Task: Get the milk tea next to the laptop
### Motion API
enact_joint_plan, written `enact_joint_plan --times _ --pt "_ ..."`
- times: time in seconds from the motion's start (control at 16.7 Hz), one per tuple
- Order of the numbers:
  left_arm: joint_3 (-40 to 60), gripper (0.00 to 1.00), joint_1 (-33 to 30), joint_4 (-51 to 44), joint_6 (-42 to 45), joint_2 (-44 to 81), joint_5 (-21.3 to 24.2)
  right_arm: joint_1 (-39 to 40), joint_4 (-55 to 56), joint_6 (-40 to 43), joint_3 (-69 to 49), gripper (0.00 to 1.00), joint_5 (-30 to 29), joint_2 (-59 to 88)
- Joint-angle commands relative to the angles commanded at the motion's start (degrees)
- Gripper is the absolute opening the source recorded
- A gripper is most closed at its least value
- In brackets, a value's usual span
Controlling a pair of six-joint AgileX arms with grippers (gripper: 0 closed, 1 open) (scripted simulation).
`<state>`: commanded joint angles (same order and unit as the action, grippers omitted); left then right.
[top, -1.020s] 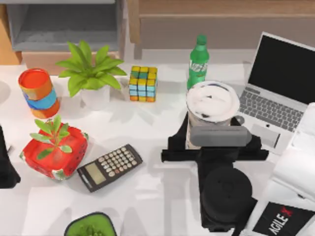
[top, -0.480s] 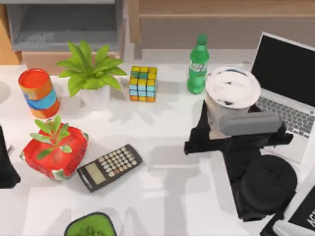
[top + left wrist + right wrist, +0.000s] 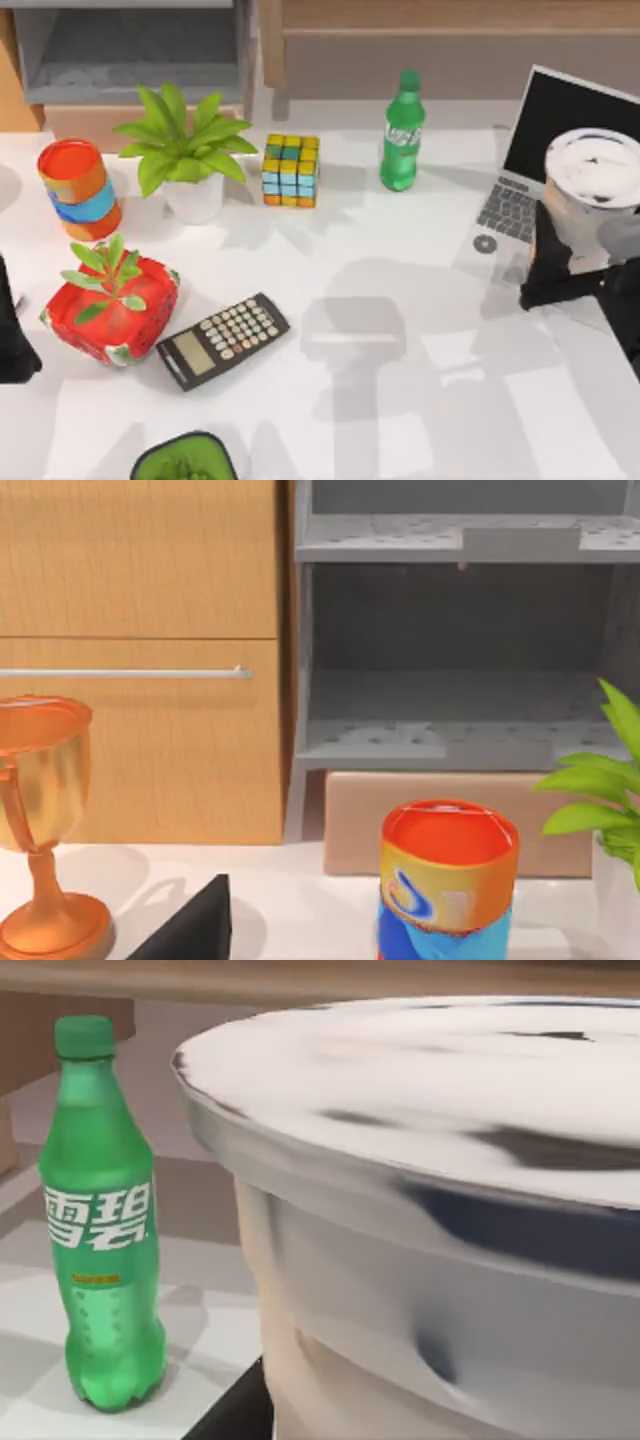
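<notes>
While the right gripper stays out of it no longer than the carry demands, it sits clamped on the milk tea at the top view's right edge, the cup held up over the laptop, covering part of its keyboard and screen. I judge this the carrying step, near its end: the cup is at the laptop but above it, not beside it. The next move calls for shifting it off the keyboard to bare table just beside the laptop, lowering it upright, then letting go. From above, the cup's place against the laptop is plain; the right wrist view instead gives the white lid close up, with the green soda bottle standing beyond. My left arm is parked at the table's left edge; whether its gripper is open I cannot tell.
</notes>
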<state>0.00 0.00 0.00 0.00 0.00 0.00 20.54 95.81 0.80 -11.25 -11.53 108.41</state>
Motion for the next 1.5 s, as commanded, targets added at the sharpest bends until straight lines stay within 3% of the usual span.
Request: enact_joint_plan --times 0.3,0.6,1.14,1.5 --pt "0.00 1.00 0.00 0.00 0.00 0.00 0.00 -22.41 -2.99 -0.52 -0.65 0.00 16.77 -1.03" --pt "0.00 1.00 0.00 0.00 0.00 0.00 0.00 -37.31 -6.10 -1.24 -7.00 0.00 27.06 -0.33" --pt "0.00 1.00 0.00 0.00 0.00 0.00 0.00 -39.45 -6.35 -1.88 -8.96 0.00 28.46 -0.82" --pt "0.00 1.00 0.00 0.00 0.00 0.00 0.00 -40.62 -1.87 -8.10 -13.33 0.00 27.19 -7.49"
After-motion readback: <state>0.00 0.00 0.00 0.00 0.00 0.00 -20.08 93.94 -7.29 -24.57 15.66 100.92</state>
